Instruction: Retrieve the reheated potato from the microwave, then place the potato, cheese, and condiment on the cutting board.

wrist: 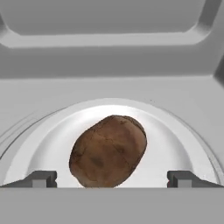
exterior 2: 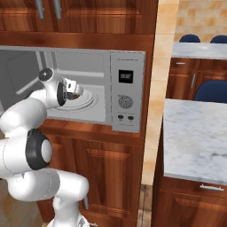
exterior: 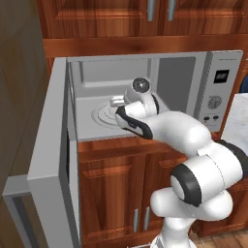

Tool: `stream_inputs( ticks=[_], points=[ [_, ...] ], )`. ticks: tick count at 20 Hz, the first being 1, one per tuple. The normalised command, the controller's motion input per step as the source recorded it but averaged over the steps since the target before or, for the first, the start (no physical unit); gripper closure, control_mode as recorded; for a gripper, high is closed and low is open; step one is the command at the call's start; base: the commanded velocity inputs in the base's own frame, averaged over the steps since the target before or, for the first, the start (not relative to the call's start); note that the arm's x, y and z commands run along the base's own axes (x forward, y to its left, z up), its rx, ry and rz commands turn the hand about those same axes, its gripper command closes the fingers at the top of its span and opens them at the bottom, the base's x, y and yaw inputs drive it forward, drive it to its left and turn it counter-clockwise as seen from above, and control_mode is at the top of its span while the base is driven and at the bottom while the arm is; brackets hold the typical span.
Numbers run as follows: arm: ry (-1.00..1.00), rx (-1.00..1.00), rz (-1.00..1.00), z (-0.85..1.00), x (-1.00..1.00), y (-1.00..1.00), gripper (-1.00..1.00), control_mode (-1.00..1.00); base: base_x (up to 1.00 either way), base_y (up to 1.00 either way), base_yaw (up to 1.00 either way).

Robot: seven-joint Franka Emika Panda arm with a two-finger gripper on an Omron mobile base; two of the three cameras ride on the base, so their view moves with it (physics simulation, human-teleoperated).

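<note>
Swung wide at the lower left of the left base view, the microwave (exterior: 145, 97) door stands open and the arm reaches into the cavity at the frame's middle; in the right base view the hand sits over the turntable (exterior 2: 86, 101) at left. Seen from the hand, the fingers (wrist: 116, 178) are spread fully and hold nothing, flanking the potato (wrist: 108, 151) on the turntable at centre, its long axis tilted lower left to upper right, so I judge this the retrieval step, needing a short advance and a squeeze.
</note>
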Motion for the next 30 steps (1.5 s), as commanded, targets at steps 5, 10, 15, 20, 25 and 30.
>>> stream_inputs(
  ticks=[5, 10, 15, 20, 25, 30],
  points=[
    [0.00, 0.00, 0.00, -0.19, 0.41, 0.07, -1.00, -1.00, 0.00, 0.00, 0.00],
    [0.04, 0.00, 0.00, -0.16, 0.42, 0.00, -1.00, -1.00, 0.00, 0.00, 0.00],
    [0.05, 0.00, 0.00, -0.20, 0.28, 0.07, -1.00, -1.00, 0.00, 0.00, 0.00],
    [0.04, 0.00, 0.00, -0.33, 0.06, 0.09, -1.00, -1.00, 0.00, 0.00, 0.00],
    [0.01, 0.00, 0.00, -0.46, -0.09, 0.00, -1.00, -1.00, 0.00, 0.00, 0.00],
    [0.00, 0.00, 0.00, -0.53, -0.24, -0.02, -1.00, -1.00, 0.00, 0.00, 0.00]
  ],
)
